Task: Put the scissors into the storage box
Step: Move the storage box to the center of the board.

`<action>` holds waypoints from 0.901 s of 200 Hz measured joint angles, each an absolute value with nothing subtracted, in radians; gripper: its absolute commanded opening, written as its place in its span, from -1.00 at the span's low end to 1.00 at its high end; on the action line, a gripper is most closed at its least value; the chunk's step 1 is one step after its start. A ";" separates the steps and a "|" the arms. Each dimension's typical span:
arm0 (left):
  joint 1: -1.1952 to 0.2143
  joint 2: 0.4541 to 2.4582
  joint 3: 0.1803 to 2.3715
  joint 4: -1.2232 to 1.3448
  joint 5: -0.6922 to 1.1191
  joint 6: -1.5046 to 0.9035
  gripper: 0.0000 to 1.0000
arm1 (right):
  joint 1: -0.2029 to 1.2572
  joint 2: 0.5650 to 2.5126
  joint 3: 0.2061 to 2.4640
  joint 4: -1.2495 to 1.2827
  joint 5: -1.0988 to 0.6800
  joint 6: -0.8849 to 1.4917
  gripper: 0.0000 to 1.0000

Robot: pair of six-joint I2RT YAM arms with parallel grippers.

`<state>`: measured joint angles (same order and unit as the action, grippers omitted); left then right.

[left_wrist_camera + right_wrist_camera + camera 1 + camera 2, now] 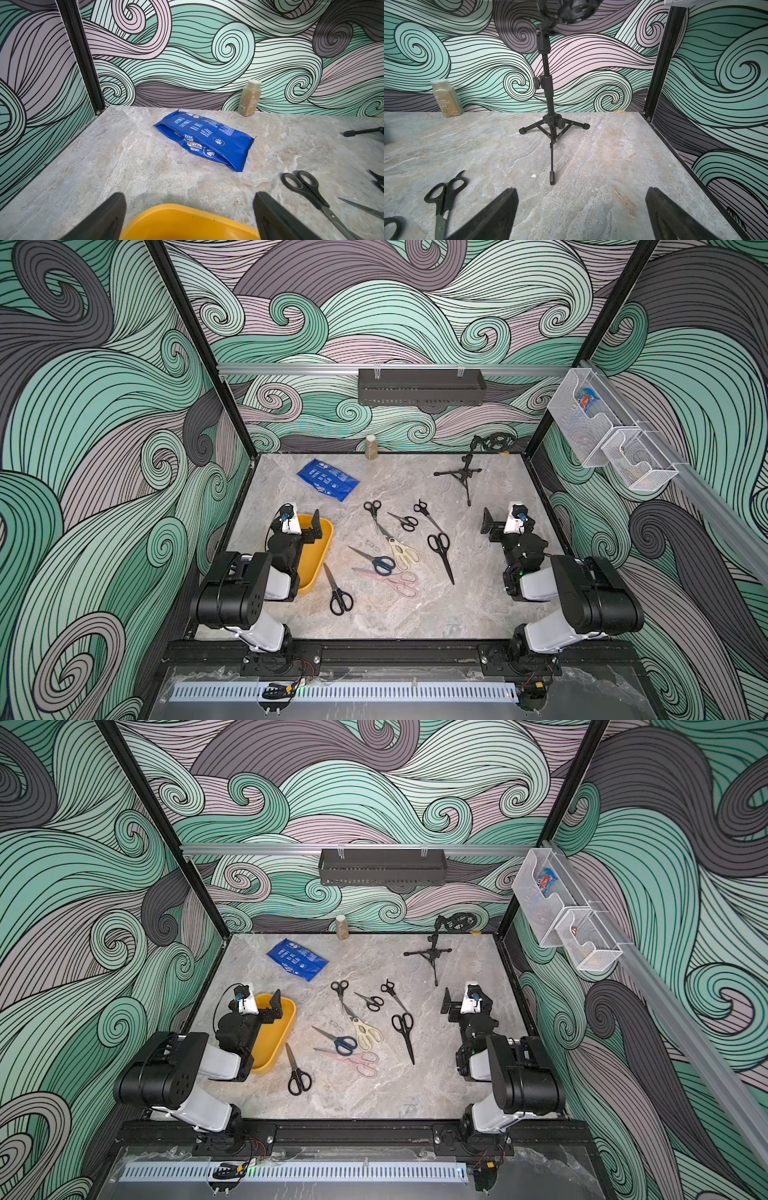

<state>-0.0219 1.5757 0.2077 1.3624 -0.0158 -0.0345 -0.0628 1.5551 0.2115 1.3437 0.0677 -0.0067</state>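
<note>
Left gripper [189,195] is spread wide with nothing between its fingers, hanging over the far end of the storage box [318,560]. That yellow box sits on the table [415,614] at the left side, tight against the left arm. Just off its near right corner lies a black-handled pair [338,593], handles toward the front edge, blades pointing back.

Moving right, there's a cluster in the middle. The blue-handled pair [376,562] lies against the pink pair [395,583], and the cream shears [402,553] sit just behind them. The shears' blades run up to meet the blades of a second black pair [372,510]. Next comes a small black pair [404,520], then a slim black pair [426,512] with a finger hook, and nearer the front a long black pair [440,551]. Every one of these scissors is flat on the table, outside the box.

Over on the right, the right gripper [582,189] is also fully spread and holding nothing, hovering above bare table. A black tripod stand [550,124] stands ahead of it. Along the back lie a blue packet [328,480] and a spice jar [371,447] by the wall.
</note>
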 measured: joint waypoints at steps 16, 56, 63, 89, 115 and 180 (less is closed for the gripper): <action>-0.022 1.576 0.208 1.362 -0.016 -0.035 0.97 | -0.068 1.555 0.212 1.344 0.058 -0.003 1.00; -0.022 1.576 0.208 1.362 -0.016 -0.035 0.97 | -0.068 1.555 0.212 1.344 0.046 0.003 1.00; -0.022 1.576 0.208 1.362 -0.016 -0.035 0.97 | -0.068 1.555 0.212 1.343 0.046 0.003 1.00; -0.022 1.576 0.208 1.362 -0.016 -0.035 0.97 | -0.068 1.555 0.212 1.343 0.043 0.003 1.00; -0.022 1.571 0.212 1.342 -0.019 -0.035 0.97 | -0.068 1.555 0.212 1.345 0.043 0.004 1.00; -0.022 1.395 0.287 1.124 -0.064 -0.040 0.97 | -0.073 1.407 0.197 1.262 0.067 0.025 1.00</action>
<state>-0.0219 1.3949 0.2871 1.1236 -0.0635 -0.0399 -0.0734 1.4075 0.1967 1.2625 0.0669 0.0246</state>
